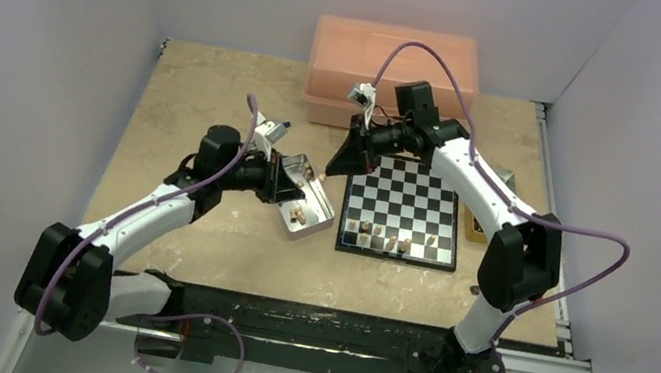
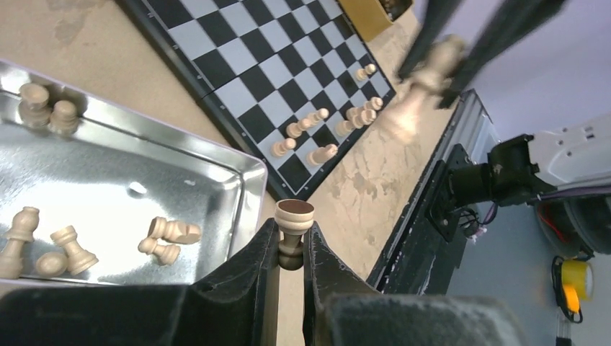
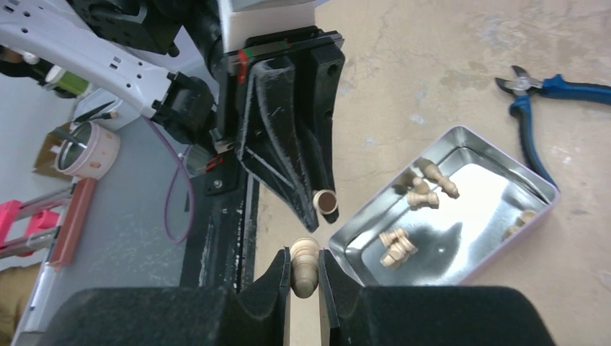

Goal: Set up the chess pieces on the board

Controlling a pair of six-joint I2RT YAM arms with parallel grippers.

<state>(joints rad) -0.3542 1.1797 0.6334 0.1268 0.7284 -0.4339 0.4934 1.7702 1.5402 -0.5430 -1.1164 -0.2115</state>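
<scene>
**Held pieces.** One felt-based piece (image 2: 295, 215) is pinched between the fingers of the left gripper (image 2: 291, 249). Its dark round base points out past the fingertips and its body is clamped between them. It hangs above the metal tin (image 2: 238, 167) and near the corner of the board (image 2: 238, 68).

A second tan piece (image 3: 305, 261) is pinched in the right gripper (image 3: 305, 272), wide base outward. In the top view this gripper (image 1: 348, 159) is off the board's far-left corner (image 1: 405, 199), well apart from the placed men. The two grippers face each other across the gap between tin and board.

**Board.** It lies flat on the table (image 1: 220, 97), right of the tin (image 1: 321, 217). A few light chessmen (image 1: 378, 229) occupy its two nearest rows. They all stand upright.

**Tin.** It is open, just beside the board's left edge, with loose light pieces (image 2: 173, 232) lying on their sides inside.

**Surroundings.**
- A pink box (image 1: 393, 60) sits at the far edge of the table.
- Blue-handled pliers (image 3: 537, 108) lie on the table beyond the tin.
</scene>
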